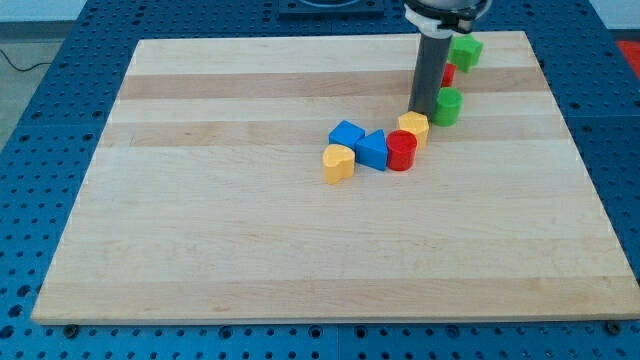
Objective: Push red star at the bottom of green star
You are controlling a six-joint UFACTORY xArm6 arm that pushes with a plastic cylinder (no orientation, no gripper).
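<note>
The board (200,250) lies wide and bare along its left side and bottom edge; the blocks run from the middle up toward the top right corner. A green block (465,52) sits near the top edge. Below it a red block (449,74), shape unclear, peeks from behind the rod, then another green block (447,106). The tip (422,112) has no claw to open or close; it sits beside that lower green block, touching a yellow block (413,128). A red cylinder (401,151), two blue blocks (372,150) (346,133) and a second yellow (339,163) trail toward the middle.
</note>
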